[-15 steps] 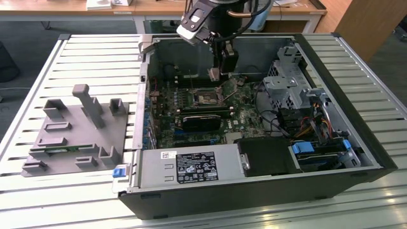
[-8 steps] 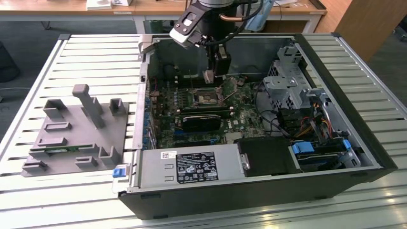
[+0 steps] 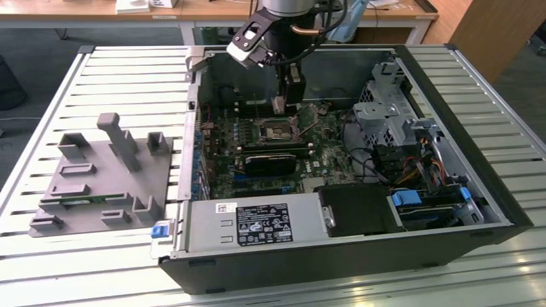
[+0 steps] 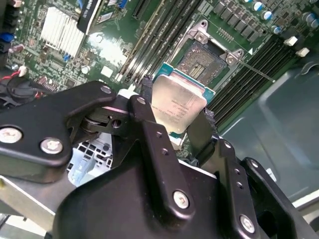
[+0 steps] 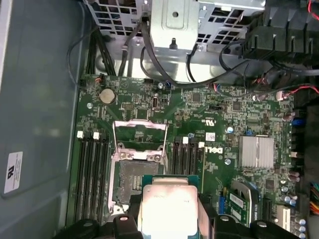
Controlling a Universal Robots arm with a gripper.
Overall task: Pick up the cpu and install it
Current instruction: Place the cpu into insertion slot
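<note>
cpu (image 4: 178, 102): judged light, rigid, slick-topped, fragile underneath; best gripped by its edges.
gripper (image 4: 174, 113): clamped on two opposite edges of the cpu.

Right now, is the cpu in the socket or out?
Out. The cpu sits clamped between the jaws, apart from the open, empty socket.
</note>
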